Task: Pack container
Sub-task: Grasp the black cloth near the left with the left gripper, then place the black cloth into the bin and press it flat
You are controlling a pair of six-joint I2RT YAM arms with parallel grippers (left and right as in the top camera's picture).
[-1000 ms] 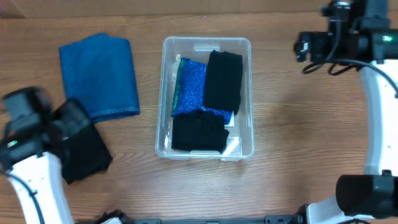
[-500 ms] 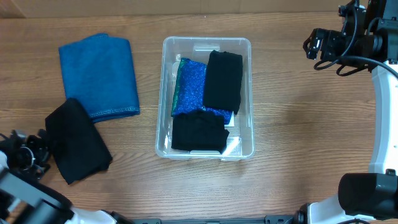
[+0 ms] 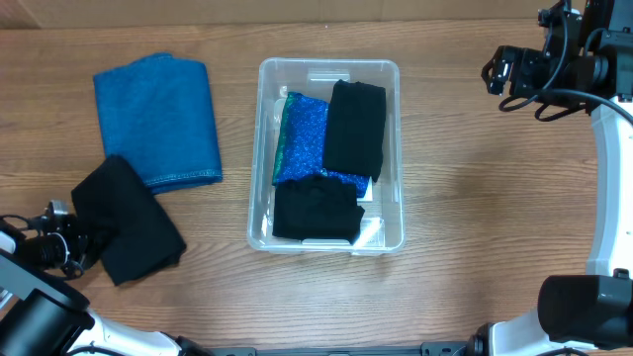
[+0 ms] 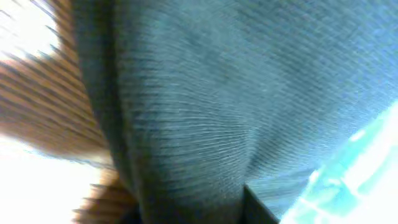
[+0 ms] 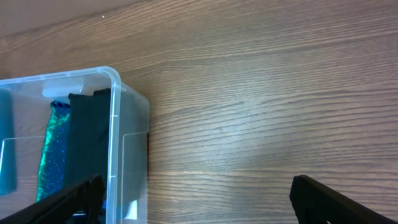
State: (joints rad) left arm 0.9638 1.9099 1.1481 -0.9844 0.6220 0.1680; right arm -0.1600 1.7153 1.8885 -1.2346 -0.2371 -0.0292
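Note:
The clear container stands mid-table, holding a sparkly blue cloth and two folded black cloths. A loose black cloth lies at the lower left. My left gripper is shut on its left edge, and the dark ribbed fabric fills the left wrist view. A folded blue cloth lies above it. My right gripper hovers open at the far right, with the container's corner beside its left finger and bare table between the fingers.
The blue cloth's hem touches the loose black cloth's top corner. Bare wooden table stretches between the container and the right arm's white base. The table's far edge runs along the top.
My left arm has pulled back to the lower left and its jaws have closed on the black cloth's edge; the cloth shifted and bunched slightly. The right gripper has moved a little to the right.

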